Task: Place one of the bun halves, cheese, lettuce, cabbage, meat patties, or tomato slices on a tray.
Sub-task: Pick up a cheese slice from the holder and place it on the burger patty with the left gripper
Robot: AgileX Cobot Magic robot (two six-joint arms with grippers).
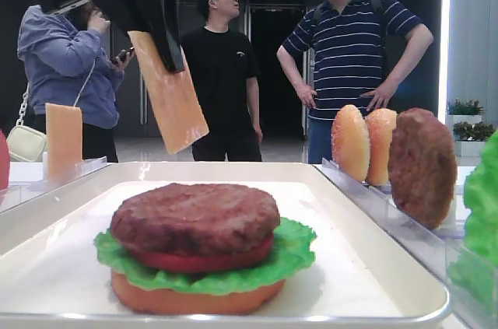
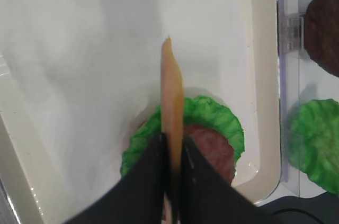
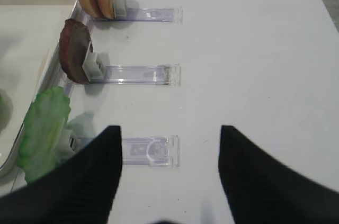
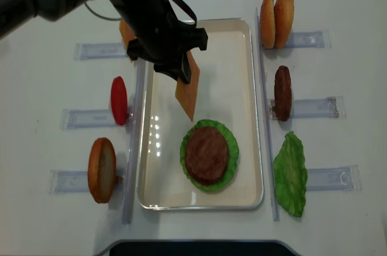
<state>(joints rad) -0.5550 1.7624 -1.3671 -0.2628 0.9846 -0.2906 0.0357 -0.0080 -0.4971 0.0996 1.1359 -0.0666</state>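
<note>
My left gripper (image 4: 175, 69) is shut on a pale orange cheese slice (image 4: 188, 91), holding it edge-down in the air above the white tray (image 4: 225, 50). In the left wrist view the cheese (image 2: 172, 86) stands pinched between the black fingers (image 2: 153, 171), over a stack near the tray's front. The stack is a meat patty (image 1: 194, 216) on a tomato slice (image 1: 204, 260), lettuce (image 1: 297, 247) and a bun half (image 1: 194, 298). My right gripper (image 3: 169, 130) is open and empty off to the side of the clear holders.
Clear holders flank the tray. On the left stand another cheese slice (image 1: 64, 138), a tomato slice (image 4: 119, 100) and a bun half (image 4: 101, 169). On the right stand two bun halves (image 4: 277, 20), a patty (image 4: 282, 92) and lettuce (image 4: 291, 174). People stand behind the table.
</note>
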